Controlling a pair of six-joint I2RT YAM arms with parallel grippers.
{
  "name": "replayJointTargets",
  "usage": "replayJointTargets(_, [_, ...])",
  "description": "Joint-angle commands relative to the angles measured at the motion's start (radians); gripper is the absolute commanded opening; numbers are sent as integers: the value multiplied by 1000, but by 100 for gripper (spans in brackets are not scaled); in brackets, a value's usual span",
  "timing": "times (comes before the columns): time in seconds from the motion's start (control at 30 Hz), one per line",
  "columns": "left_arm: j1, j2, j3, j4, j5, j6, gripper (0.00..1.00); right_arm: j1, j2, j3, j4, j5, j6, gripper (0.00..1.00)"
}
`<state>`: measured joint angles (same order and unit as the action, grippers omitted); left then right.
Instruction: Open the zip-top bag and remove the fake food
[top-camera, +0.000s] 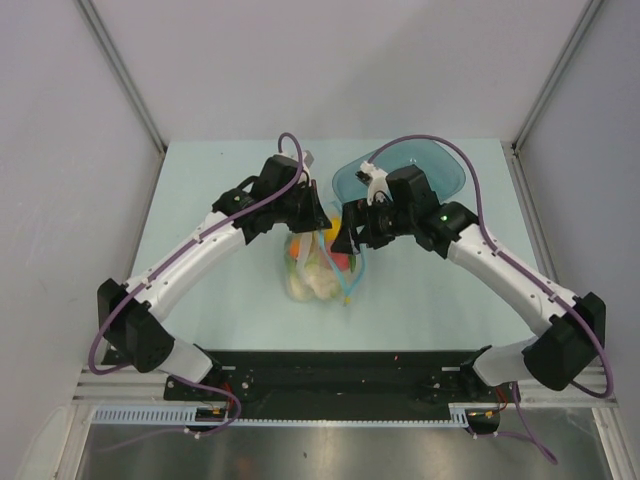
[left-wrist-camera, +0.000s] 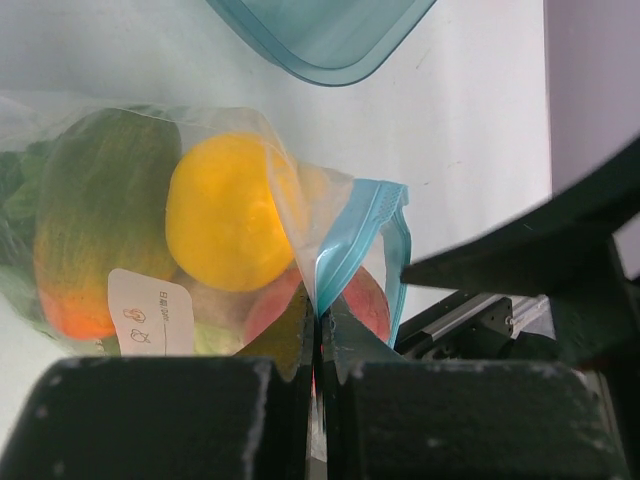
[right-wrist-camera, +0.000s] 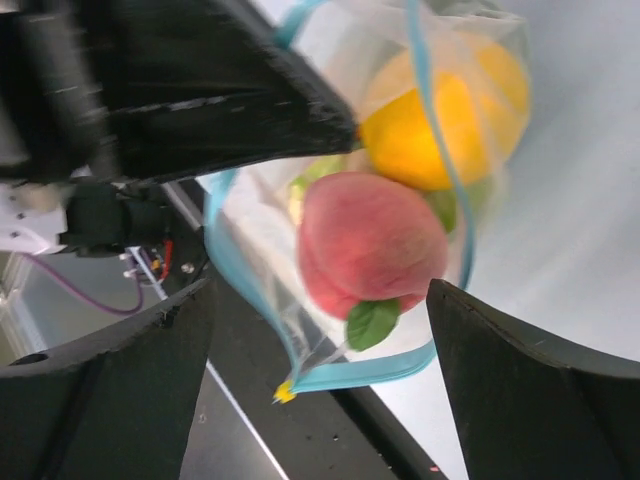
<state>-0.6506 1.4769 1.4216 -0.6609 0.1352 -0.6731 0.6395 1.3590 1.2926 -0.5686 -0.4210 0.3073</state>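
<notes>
Clear plastic, the zip-top bag (top-camera: 315, 280) lies at the middle of the desk (top-camera: 190, 180) in the top view, a teal tray (top-camera: 440, 165) near the far edge. At the left wrist, the left gripper (left-wrist-camera: 320, 345) pinches the bag's blue zip strip (left-wrist-camera: 360, 240), with fake food (left-wrist-camera: 225, 225) inside. At the right wrist, the right gripper (right-wrist-camera: 320, 300) is spread, the open bag mouth and a red piece (right-wrist-camera: 370, 245) between its fingers.

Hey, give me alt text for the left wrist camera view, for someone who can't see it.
The left end effector, shut, pinches the blue zip strip of the clear zip-top bag. Inside the bag are a yellow round fruit, a green leafy piece and a red piece. A teal tray lies beyond on the table.
</notes>
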Motion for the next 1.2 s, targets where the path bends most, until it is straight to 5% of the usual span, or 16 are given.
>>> replayJointTargets(0.0, [-4, -27, 27, 44, 20, -3, 0, -3, 49, 16, 35, 41, -34, 92])
replayJointTargets(0.6, [-4, -41, -10, 103, 69, -40, 0, 48, 120, -76, 81, 100, -63, 86])
replayJointTargets(0.7, [-4, -43, -12, 93, 61, -42, 1, 51, 115, -78, 95, 96, -63, 64])
replayJointTargets(0.9, [-4, -52, -10, 37, -70, -36, 0, 51, 16, -78, 162, 108, -54, 2])
replayJointTargets(1.17, [-3, -75, -36, -25, -190, -49, 0, -20, -202, -79, 254, 260, -39, 0])
